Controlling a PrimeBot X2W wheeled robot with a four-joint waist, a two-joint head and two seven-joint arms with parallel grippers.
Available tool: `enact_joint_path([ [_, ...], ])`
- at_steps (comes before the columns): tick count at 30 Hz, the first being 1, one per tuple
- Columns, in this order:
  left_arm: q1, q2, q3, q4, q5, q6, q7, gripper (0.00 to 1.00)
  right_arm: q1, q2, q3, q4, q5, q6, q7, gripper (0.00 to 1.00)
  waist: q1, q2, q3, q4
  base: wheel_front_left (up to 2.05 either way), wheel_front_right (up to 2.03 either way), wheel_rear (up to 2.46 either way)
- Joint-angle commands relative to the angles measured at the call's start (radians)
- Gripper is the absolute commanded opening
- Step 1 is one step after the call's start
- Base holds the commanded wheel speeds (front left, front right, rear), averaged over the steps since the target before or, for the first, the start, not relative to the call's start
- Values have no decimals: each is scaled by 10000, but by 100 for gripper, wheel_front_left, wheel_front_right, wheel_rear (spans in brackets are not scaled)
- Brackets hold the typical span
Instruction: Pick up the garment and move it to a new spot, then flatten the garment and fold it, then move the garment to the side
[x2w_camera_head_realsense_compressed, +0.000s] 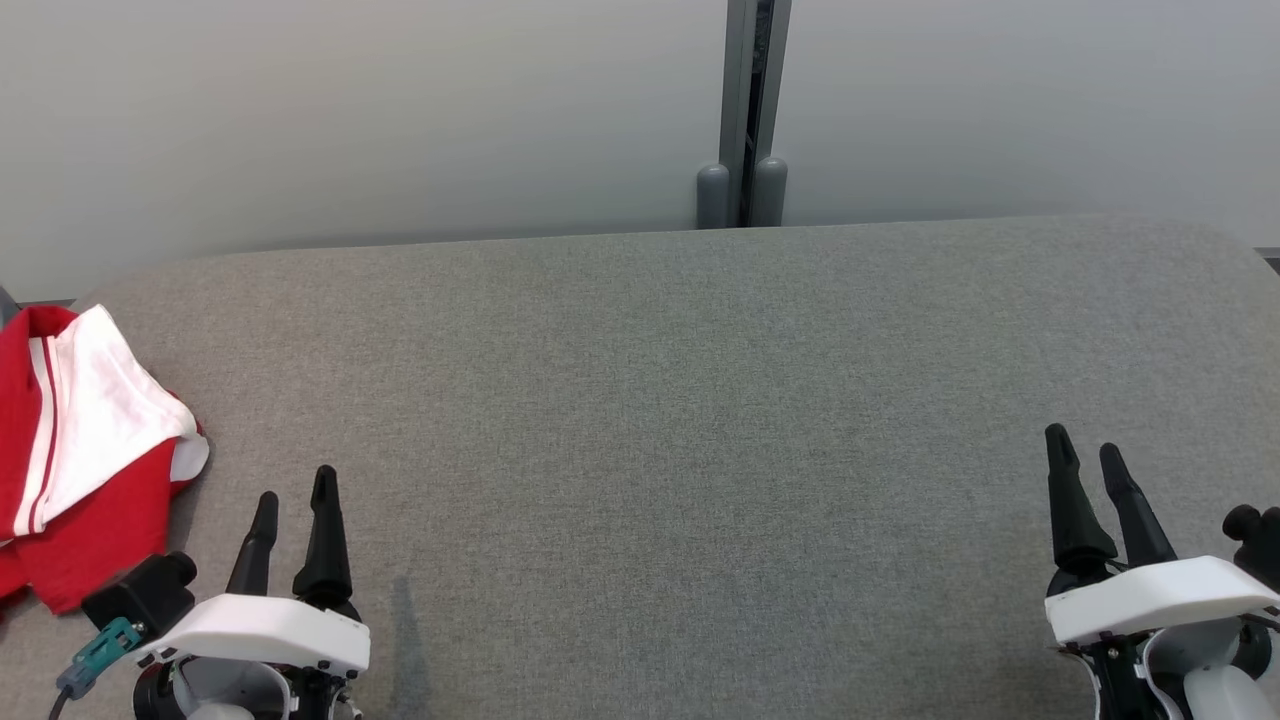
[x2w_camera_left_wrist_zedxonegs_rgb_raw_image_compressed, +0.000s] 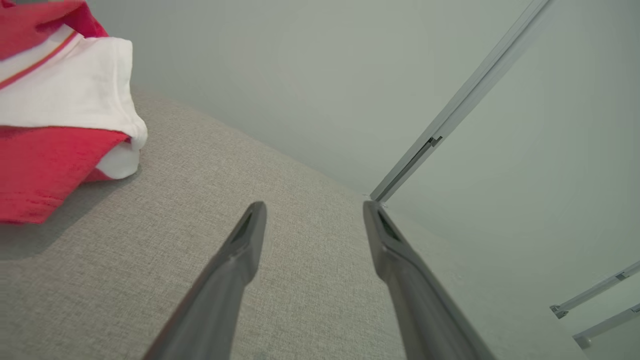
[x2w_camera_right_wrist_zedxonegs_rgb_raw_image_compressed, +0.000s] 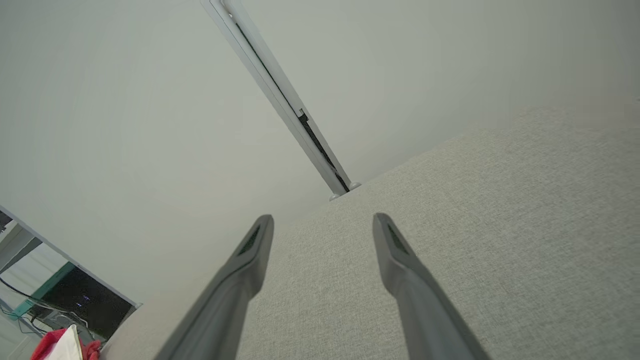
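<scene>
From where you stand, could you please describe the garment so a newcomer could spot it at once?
Start with the wide grey table. At its left edge, beside the left gripper, lies the garment. It alone is bright red, with a white panel edged in red stripes.

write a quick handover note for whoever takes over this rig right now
Left gripper: open, holding nothing, low over the grey table, just right of the garment.
Right gripper: open, holding nothing, at the table's right side, far from the garment.
Garment: red and white, lying at the table's left edge, partly out of the head view, touched by neither gripper.
Done: nothing certain; the garment looks loosely heaped, not neatly folded.
Left: likely everything: pick it up, move it, flatten, fold, set aside.
</scene>
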Motion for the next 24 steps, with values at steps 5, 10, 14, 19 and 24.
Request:
enact_joint_path([
  [5, -325, 78, -26, -223, 827, 108, -182, 100, -225, -57, -71, -255, -815, 16, -225, 100, 0, 0, 8, 3, 0, 0, 0],
  [10, -323, 85, -79, -243, 1396, 156, -315, 100, -251, -33, -90, -327, -1434, 17, -367, 100, 0, 0, 11, 10, 0, 0, 0],
  [14, -330, 92, -121, -112, 1949, 194, -442, 100, -264, -23, -23, -141, -1997, 17, -493, 100, 0, 0, 2, 8, 0, 0, 0],
  [19, -372, 98, -172, 101, 2470, 234, -561, 100, -315, -32, 16, 127, -2548, 18, -618, 100, 0, 0, 3, 5, 0, 0, 0],
  [24, -426, 112, -221, 173, 3055, 339, -673, 100, -390, -43, 13, 158, -3096, 19, -725, 100, 0, 0, 9, 2, 0, 0, 0],
])
